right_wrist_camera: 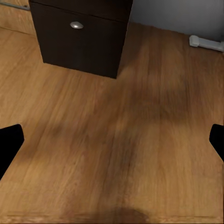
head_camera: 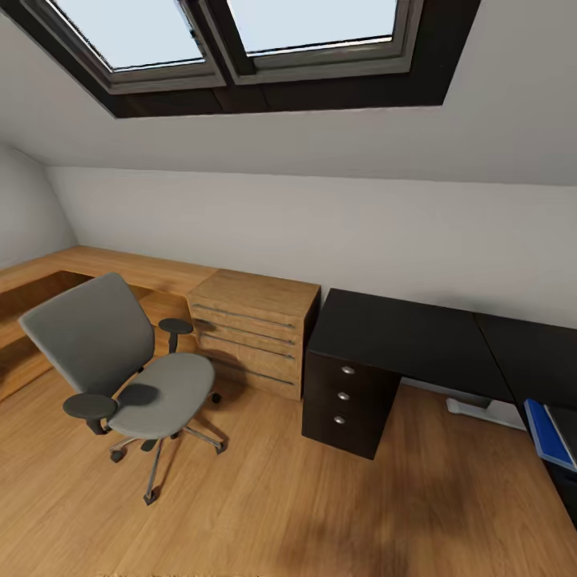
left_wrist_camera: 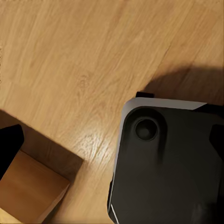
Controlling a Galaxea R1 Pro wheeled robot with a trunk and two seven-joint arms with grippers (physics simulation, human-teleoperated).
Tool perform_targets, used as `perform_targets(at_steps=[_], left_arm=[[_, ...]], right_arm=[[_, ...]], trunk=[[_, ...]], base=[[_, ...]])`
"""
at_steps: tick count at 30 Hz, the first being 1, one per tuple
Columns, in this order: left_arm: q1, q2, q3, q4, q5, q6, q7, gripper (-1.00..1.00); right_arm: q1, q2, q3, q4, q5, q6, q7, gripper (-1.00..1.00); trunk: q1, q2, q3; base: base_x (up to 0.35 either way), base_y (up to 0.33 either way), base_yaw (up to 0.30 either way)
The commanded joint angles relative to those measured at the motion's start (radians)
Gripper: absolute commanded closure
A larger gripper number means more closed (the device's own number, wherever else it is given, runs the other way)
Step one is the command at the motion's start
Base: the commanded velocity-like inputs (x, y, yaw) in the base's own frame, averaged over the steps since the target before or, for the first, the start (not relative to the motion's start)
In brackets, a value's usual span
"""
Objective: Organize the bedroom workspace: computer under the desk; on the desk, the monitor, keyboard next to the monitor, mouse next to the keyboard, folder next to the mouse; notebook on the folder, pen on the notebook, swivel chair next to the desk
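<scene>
Black desk and grey chair in view; both grippers spread over bare floor

Black, glossy desk top (head_camera: 401, 332) runs along the sloped wall at the right of the head view, with the dark drawer unit (head_camera: 346, 397) below its left end. A white desk foot (head_camera: 481, 409) rests on the floor under the top. The blue folder (head_camera: 549, 433) lies at the far right edge of the head view, cut off by the frame, so its support cannot be determined. A light-wood cabinet (head_camera: 255, 328) stands just beside the drawer unit. The swivel chair (head_camera: 128, 369) stands on the wood floor (head_camera: 320, 497) left of the cabinet, well apart from the desk, its seat bare.

Right gripper (right_wrist_camera: 112, 140): fingertips (right_wrist_camera: 9, 144) sit at opposite edges of the right wrist view, spread wide, holding nothing. The drawer unit lies beyond the fingers, apart from them.

Left gripper (left_wrist_camera: 114, 144): fingertips (left_wrist_camera: 9, 144) likewise spread, holding nothing. A dark, rounded robot base part (left_wrist_camera: 168, 163) and a light-wood block (left_wrist_camera: 32, 191) show beneath it.
</scene>
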Motion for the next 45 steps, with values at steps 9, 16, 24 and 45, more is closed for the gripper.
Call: perform_targets(at_steps=[9, 16, 24, 45], left_arm=[[0.0, 0.0, -0.008, 0.129, 0.012, -0.492, 0.007, -1.0], [0.0, -0.001, -0.006, 0.343, 0.012, -0.748, 0.007, -1.0], [0.001, -0.001, -0.006, 0.356, 0.014, -0.816, 0.008, -1.0], [0.003, -0.008, -0.006, 0.357, 0.013, -0.816, 0.008, -1.0]], right_arm=[[0.012, -0.009, 0.011, 0.002, -0.006, -0.004, -0.003, -1.0], [0.012, -0.008, 0.011, 0.002, -0.007, -0.004, -0.003, -1.0], [0.012, -0.01, 0.009, 0.002, -0.009, -0.001, -0.001, -1.0], [0.012, -0.014, 0.008, 0.0, -0.009, 0.107, 0.0, -1.0]], trunk=[[-0.034, 0.062, 0.027], [-0.061, 0.111, 0.049], [-0.092, 0.167, 0.074], [-0.141, 0.258, 0.115]], base=[[0.0, 0.0, 0.288], [0.0, 0.0, 0.289], [0.0, 0.0, 0.283], [0.0, 0.0, 0.266]])
